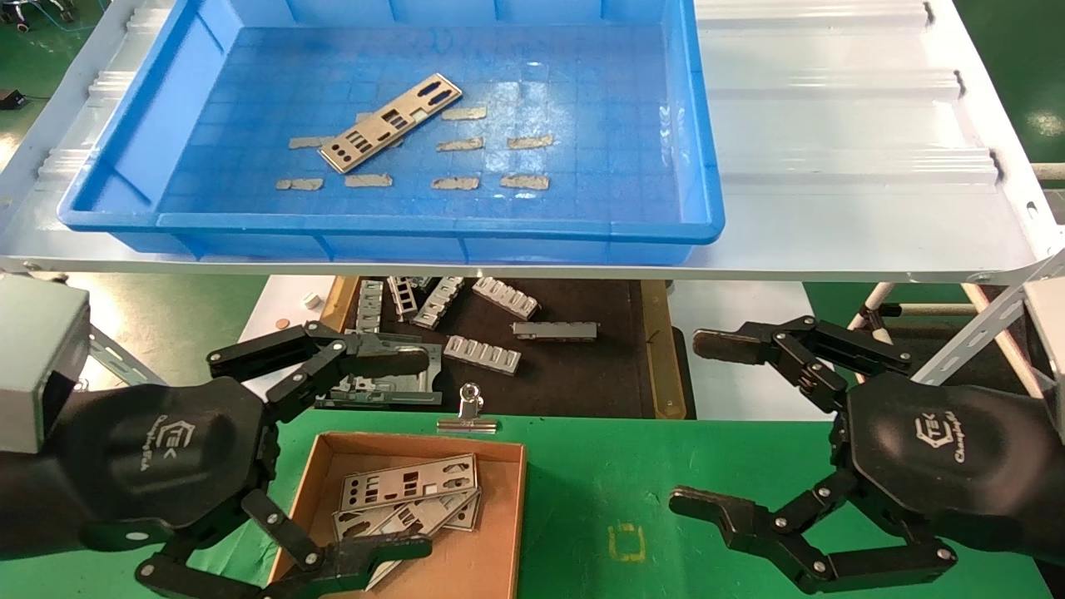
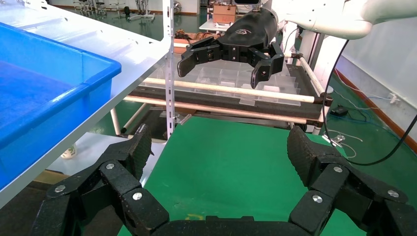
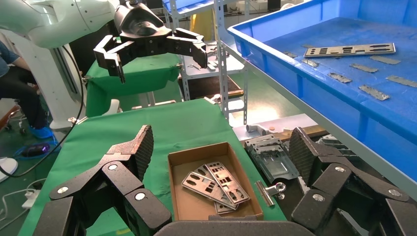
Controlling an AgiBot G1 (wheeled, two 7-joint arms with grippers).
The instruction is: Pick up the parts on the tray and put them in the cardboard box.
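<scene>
We see both claws hovering over the green desk [image 1: 582, 482], the left claw [image 1: 399, 453] spread wide and empty above the cardboard box [image 1: 499, 532], the right claw [image 1: 707, 424] equally wide and empty. One part [image 1: 391, 121] lies in the blue tray [image 1: 416, 226] on the white shelf [image 1: 832, 166]; several parts [image 1: 408, 491] rest in the box

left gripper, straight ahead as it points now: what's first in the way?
Probably nothing close: the left gripper, jaws open, points across bare green table. Farther along hangs the right gripper, higher up; depth unclear.
</scene>
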